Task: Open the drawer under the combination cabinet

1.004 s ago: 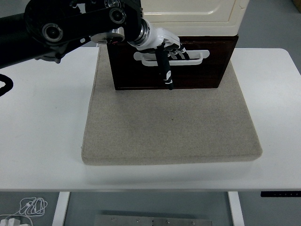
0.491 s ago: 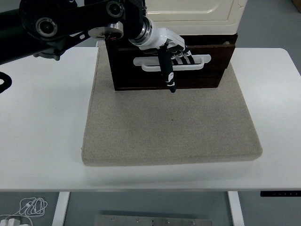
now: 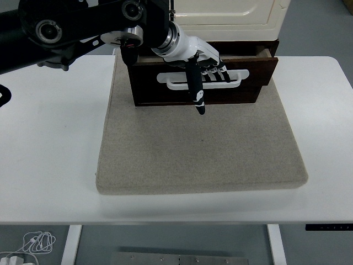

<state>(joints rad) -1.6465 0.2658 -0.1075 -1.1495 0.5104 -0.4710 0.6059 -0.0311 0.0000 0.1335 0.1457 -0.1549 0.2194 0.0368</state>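
— Where am I? My left hand (image 3: 205, 69) has fingers hooked through the white handle (image 3: 201, 79) of the drawer (image 3: 204, 80), at the mat's (image 3: 198, 149) far edge, partly out.

— Risks? An off-centre pull could skew it or drag the cabinet (image 3: 226, 14) forward. Contents: can't see inside.

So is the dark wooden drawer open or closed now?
Partly open: the drawer front stands forward of the cream cabinet, its side wall showing at right. The left hand hooks its white handle.
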